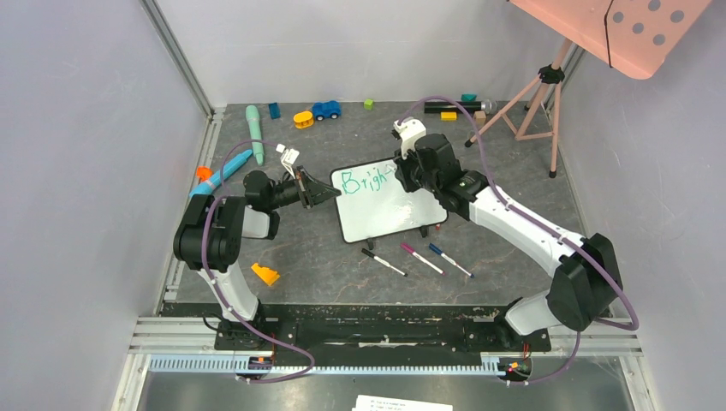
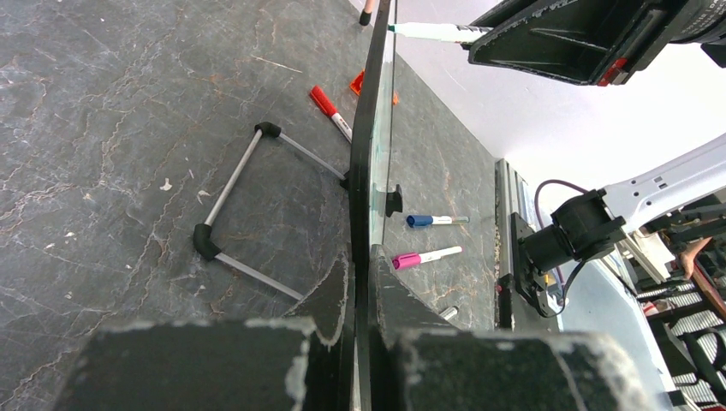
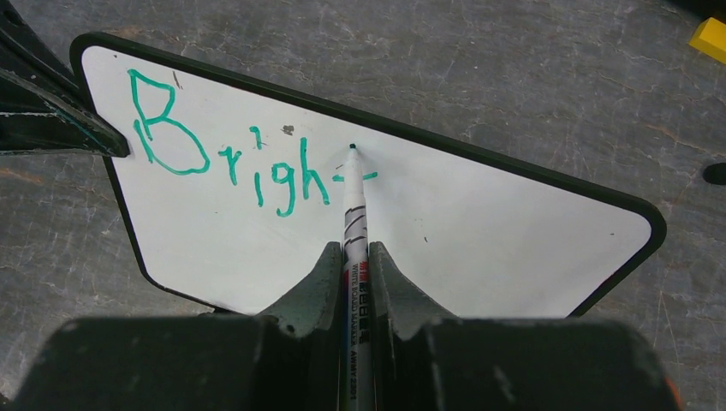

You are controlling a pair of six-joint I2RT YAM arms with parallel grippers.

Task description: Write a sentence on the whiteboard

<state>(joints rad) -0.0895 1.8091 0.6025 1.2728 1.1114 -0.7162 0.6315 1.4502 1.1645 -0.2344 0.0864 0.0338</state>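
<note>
Looking down from above, the whiteboard (image 1: 389,214) stands propped on the grey table (image 1: 325,265) between the two arms, its face tilted up. The left gripper (image 1: 324,194) meets its left edge. The right gripper (image 1: 401,174) hangs over its upper right part, just beside the teal sentence (image 1: 364,181), which reads "Brigh" with one further stroke. Three pens lie near the board's front edge: a black marker (image 1: 383,262), a magenta marker (image 1: 422,259) and a blue marker (image 1: 449,260). An orange block (image 1: 265,274) lies by the left arm.

From the left wrist, the board shows edge-on, and the left fingers are clenched on its black frame, one on each side. A wire stand (image 2: 240,201) props the board's back, and a red marker (image 2: 330,110) lies on the table on that same side.

From the right wrist, the right fingers are clamped on a teal marker (image 3: 353,205), whose tip touches the white surface just above the short cross-stroke after the "h".
</note>
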